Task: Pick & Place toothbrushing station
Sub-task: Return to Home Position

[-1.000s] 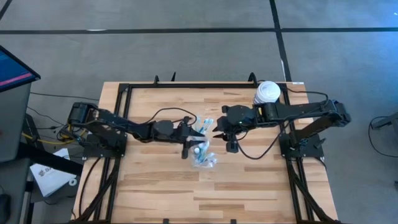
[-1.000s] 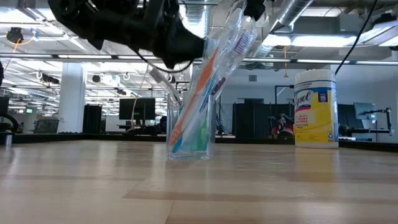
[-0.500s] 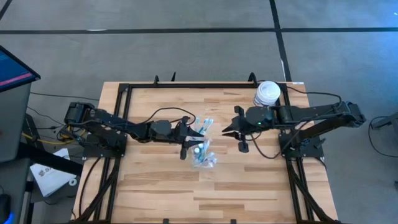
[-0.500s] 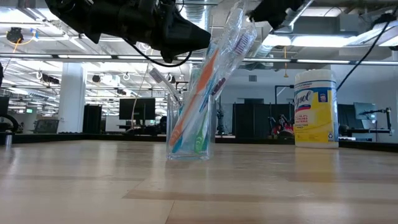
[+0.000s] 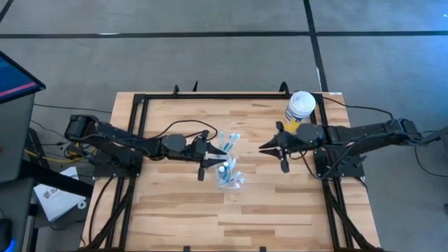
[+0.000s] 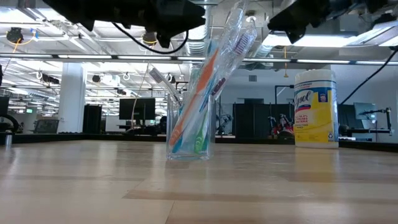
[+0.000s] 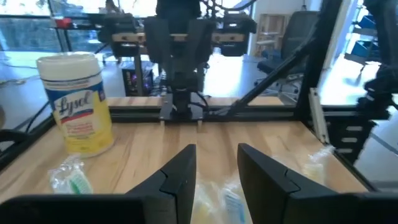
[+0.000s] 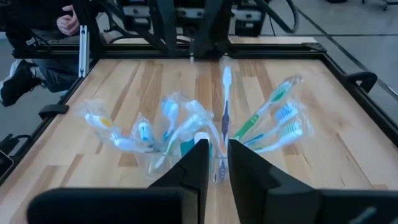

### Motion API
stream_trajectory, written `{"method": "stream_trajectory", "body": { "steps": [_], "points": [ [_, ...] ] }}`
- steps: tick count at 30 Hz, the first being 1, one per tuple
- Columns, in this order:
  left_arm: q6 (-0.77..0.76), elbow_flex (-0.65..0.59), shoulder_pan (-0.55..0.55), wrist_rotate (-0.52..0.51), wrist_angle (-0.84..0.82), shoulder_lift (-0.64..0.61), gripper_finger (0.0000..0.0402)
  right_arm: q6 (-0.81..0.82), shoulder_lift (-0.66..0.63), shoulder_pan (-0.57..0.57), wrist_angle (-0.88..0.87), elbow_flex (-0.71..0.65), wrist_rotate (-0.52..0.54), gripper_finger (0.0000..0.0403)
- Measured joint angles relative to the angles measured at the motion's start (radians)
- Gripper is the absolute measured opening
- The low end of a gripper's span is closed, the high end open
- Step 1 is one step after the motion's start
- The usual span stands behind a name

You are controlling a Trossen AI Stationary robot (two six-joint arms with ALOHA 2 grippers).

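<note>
From above, the clear tumbler (image 5: 228, 175) of toothbrushes (image 5: 229, 140) stands mid-worktop (image 5: 175, 210), between the left gripper (image 5: 213, 149) and the right gripper (image 5: 266, 148) (neither touches it). Low view: the brushes lean rightward. Wrist views: left fingers (image 7: 180, 174) apart, empty; right fingers (image 8: 196, 163) narrowly apart, empty.

Tumbler (image 5: 228, 179) stands near the centre of the worktop (image 5: 168, 210). 1 bunch of toothbrushes (image 6: 211, 68) sits in it, leaning out over the rim to several sides, many toward the back edge. Tube (image 5: 222, 169) is also in the tumbler, among them. Left gripper (image 5: 211, 149) is just left of the toothbrush heads, raised above the worktop. Right gripper (image 5: 264, 148) is right of the tumbler, farther off and also raised. Lidded container (image 5: 301, 106) stands near the back right corner, behind the right arm, well apart from the tumbler. The 2 arms reach in from the left and right worktop edges.
</note>
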Motion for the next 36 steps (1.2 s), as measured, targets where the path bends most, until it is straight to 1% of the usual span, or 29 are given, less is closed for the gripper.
{"method": "stream_trajectory", "body": {
  "steps": [4, 8, 12, 17, 19, 22, 25, 28, 30, 34, 36],
  "points": [
    [0.0, 0.0, 0.0, 0.0, -0.069, -0.038, 0.0111, 0.0, -0.032, 0.0, 0.085, -0.074, 0.0, 0.0051],
    [0.0, 0.0, 0.0, -0.001, -0.097, -0.063, 0.0111, -0.001, -0.066, -0.001, 0.175, -0.152, 0.0, 0.0051],
    [0.011, 0.0, 0.0, -0.001, -0.126, -0.09, 0.0111, 0.0, -0.1, -0.018, 0.223, -0.22, 0.0, 0.0051],
    [0.048, 0.0, 0.0, -0.005, -0.187, -0.142, 0.0111, 0.025, -0.162, -0.041, 0.224, -0.289, 0.0, 0.0051],
    [0.048, 0.0, 0.0, -0.005, -0.206, -0.166, 0.0111, 0.01, -0.182, -0.041, 0.226, -0.313, 0.0, 0.0051],
    [0.048, -0.006, 0.0, -0.021, -0.223, -0.202, 0.0111, -0.025, -0.22, -0.059, 0.287, -0.349, 0.026, 0.0051],
    [0.041, -0.037, 0.0, -0.046, -0.222, -0.243, 0.0111, -0.008, -0.265, -0.084, 0.261, -0.356, 0.036, 0.0051],
    [0.04, -0.066, 0.004, -0.047, -0.222, -0.278, 0.0111, 0.121, -0.311, -0.094, 0.22, -0.356, 0.033, 0.0051],
    [0.04, -0.078, 0.004, -0.049, -0.218, -0.301, 0.0111, 0.181, -0.32, -0.097, 0.201, -0.356, 0.033, 0.0051],
    [0.049, -0.09, 0.004, -0.049, -0.219, -0.338, 0.0111, 0.186, -0.319, -0.098, 0.183, -0.356, 0.027, 0.0051],
    [0.05, -0.09, 0.004, -0.049, -0.22, -0.352, 0.0111, 0.16, -0.307, -0.099, 0.176, -0.356, 0.028, 0.0051]
  ]
}}
